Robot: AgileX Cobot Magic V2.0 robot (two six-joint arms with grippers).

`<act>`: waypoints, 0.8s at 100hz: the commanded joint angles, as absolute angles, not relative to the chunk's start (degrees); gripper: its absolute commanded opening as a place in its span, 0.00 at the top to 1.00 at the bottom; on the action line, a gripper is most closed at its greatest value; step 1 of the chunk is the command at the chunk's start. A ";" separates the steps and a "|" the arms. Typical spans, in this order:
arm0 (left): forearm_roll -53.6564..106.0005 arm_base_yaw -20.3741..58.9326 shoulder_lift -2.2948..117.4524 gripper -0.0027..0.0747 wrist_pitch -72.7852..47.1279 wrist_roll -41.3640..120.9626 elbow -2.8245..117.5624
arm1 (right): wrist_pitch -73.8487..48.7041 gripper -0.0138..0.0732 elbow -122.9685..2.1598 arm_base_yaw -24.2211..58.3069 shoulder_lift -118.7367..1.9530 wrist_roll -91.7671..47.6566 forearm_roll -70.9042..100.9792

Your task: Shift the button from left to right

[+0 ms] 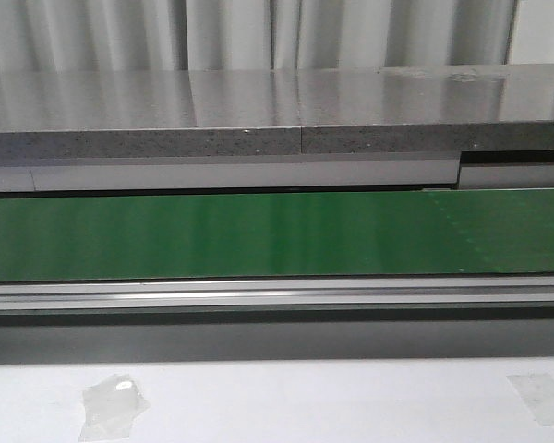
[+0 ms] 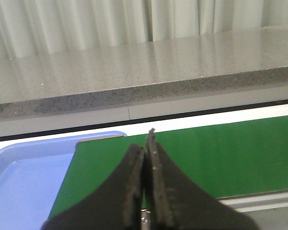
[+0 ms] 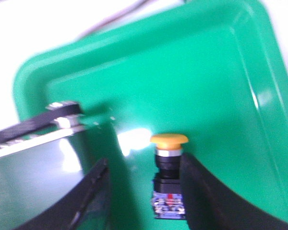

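Note:
The button [image 3: 169, 167], with a yellow mushroom cap and a black body with blue marks, lies inside a green tray [image 3: 197, 81] in the right wrist view. My right gripper [image 3: 144, 163] is open and still above it; the button is not yet between the fingers. My left gripper [image 2: 145, 143] is shut and empty, above the left end of the green conveyor belt [image 2: 230, 153]. Neither gripper nor the button shows in the front view.
The green belt [image 1: 277, 235] runs across the front view, with a grey stone counter [image 1: 258, 101] behind it. A blue tray [image 2: 24, 177] sits at the belt's left end. The belt's metal end [image 3: 62, 110] overhangs the green tray. Tape patches [image 1: 111, 401] mark the white table.

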State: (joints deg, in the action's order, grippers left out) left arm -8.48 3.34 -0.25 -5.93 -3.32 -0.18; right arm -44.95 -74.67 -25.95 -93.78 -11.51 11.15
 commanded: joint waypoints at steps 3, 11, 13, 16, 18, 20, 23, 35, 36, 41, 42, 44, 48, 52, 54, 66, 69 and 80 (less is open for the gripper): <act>-7.94 3.23 -2.06 0.99 -1.51 -3.67 -2.61 | -42.93 0.43 -76.58 -23.44 -86.51 -12.48 13.13; -7.94 3.23 -2.06 0.99 -1.51 -3.67 -2.61 | -42.77 0.43 -76.58 -20.59 -83.44 -12.61 13.13; -7.94 3.23 -2.06 0.99 -1.51 -3.67 -2.61 | -42.77 0.43 -76.58 -19.83 -82.76 -12.59 13.13; -7.94 3.23 -2.06 0.99 -1.51 -3.67 -2.61 | -42.82 0.43 -76.58 -18.80 -81.95 -12.59 13.13; -7.94 3.23 -2.06 0.99 -1.51 -3.67 -2.61 | -42.92 0.43 -76.58 -18.01 -81.37 -12.65 13.13; -7.94 3.23 -2.06 0.99 -1.51 -3.67 -2.61 | -43.03 0.43 -76.58 -17.22 -80.80 -12.72 13.13; -7.94 3.23 -2.06 0.99 -1.51 -3.67 -2.61 | -43.16 0.43 -76.58 -16.16 -80.13 -12.72 13.07; -7.94 3.23 -2.06 0.99 -1.51 -3.67 -2.61 | -44.54 0.43 -76.33 -11.62 -77.49 -13.10 13.02; -7.94 3.23 -2.06 0.99 -1.51 -3.67 -2.61 | -44.60 0.43 -76.33 -11.37 -77.32 -13.10 13.02; -7.94 3.23 -2.06 0.99 -1.51 -3.67 -2.61 | -44.99 0.43 -75.79 -9.62 -76.01 -13.10 13.02; -7.94 3.23 -2.06 0.99 -1.51 -3.67 -2.61 | -44.99 0.43 -75.67 -9.13 -75.82 -13.10 13.02; -7.94 3.23 -2.06 0.99 -1.51 -3.67 -2.61 | -44.99 0.43 -75.23 -8.64 -75.30 -13.16 13.02; -7.94 3.23 -2.06 0.99 -1.51 -3.67 -2.61 | -44.71 0.43 -74.19 -7.26 -74.00 -13.16 13.02; -7.94 3.23 -2.06 0.99 -1.51 -3.67 -2.61 | -44.28 0.43 -73.12 -5.99 -72.88 -13.16 13.02; -7.94 3.23 -2.06 0.99 -1.51 -3.67 -2.61 | -43.96 0.43 -72.40 -5.37 -72.17 -13.16 13.02; -7.94 3.23 -2.06 0.99 -1.51 -3.67 -2.61 | -41.21 0.43 -67.19 -2.57 -67.46 -13.16 13.08; -7.94 3.23 -2.06 0.99 -1.51 -3.67 -2.61 | -40.29 0.43 -65.37 -2.05 -65.90 -13.16 13.13; -7.94 3.23 -2.06 0.99 -1.51 -3.67 -2.61 | -37.81 0.43 -59.60 -0.62 -60.90 -13.16 13.13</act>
State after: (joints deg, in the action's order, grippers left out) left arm -8.48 3.34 -0.25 -5.93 -3.32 -0.18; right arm -43.18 -62.02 -1.58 -65.96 -12.43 12.38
